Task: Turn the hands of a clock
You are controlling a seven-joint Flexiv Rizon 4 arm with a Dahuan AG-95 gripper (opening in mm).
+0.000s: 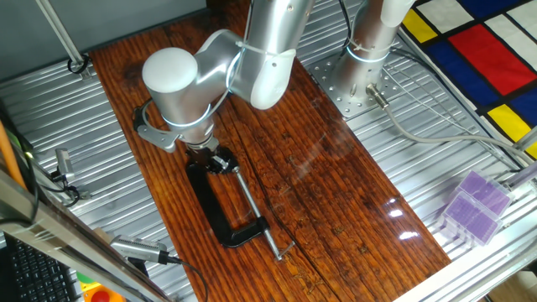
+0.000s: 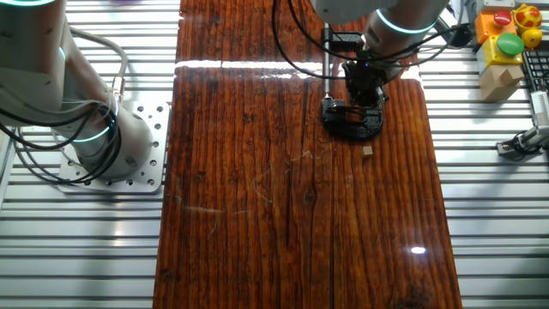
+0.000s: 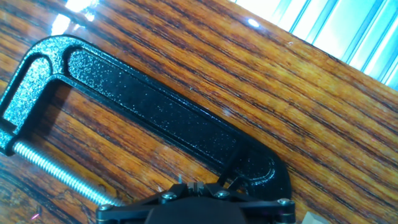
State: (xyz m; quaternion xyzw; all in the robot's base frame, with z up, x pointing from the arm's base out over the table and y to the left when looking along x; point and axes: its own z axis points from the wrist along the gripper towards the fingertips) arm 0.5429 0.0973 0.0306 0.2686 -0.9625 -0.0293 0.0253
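A black C-clamp [image 1: 210,205] lies on the wooden board [image 1: 336,193], its screw [image 1: 256,210] running toward the near edge. It also shows in the other fixed view [image 2: 352,127] and fills the hand view [image 3: 155,112]. My gripper [image 1: 210,155] hangs straight down over the clamp's jaw end, very close to it. In the hand view the fingertips [image 3: 198,186] stand together at the bottom edge with only a thin line between them. The clamp's end is hidden under my hand, so I cannot tell if the tips pinch any part of it.
A small tan block [image 2: 367,150] lies on the board just beside the clamp. A purple box [image 1: 474,205] sits at the right edge. A box with coloured buttons [image 2: 506,39] and loose tools [image 1: 138,249] lie on the ribbed metal beside the board. The arm's base plate [image 1: 352,80] is at the back.
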